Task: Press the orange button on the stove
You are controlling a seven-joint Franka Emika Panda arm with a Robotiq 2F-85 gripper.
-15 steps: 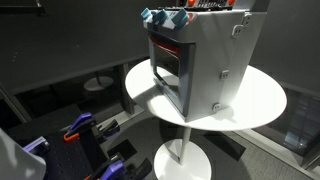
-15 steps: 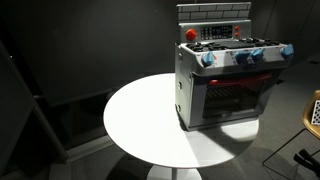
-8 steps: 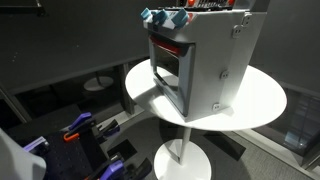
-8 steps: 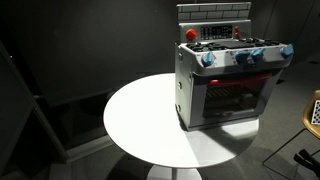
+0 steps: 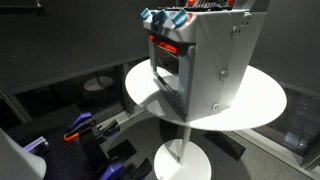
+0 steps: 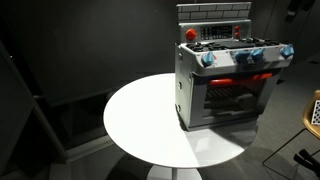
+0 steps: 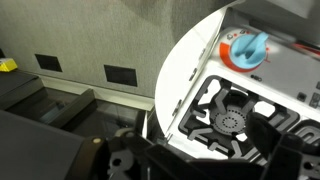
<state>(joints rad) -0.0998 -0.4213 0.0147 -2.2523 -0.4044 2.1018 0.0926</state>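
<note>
Stove (image 6: 225, 85), a small grey metal toy box with blue knobs, stands near the rim of the round white table (image 6: 140, 120); hand (image 7: 205, 160) hovers over the stove's black burner (image 7: 230, 120); how far it is open cannot be told.

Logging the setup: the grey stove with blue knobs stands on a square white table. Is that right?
Not quite. The table is round, not square, as an exterior view shows. The rest holds: the grey stove with blue knobs stands on the white table.
</note>
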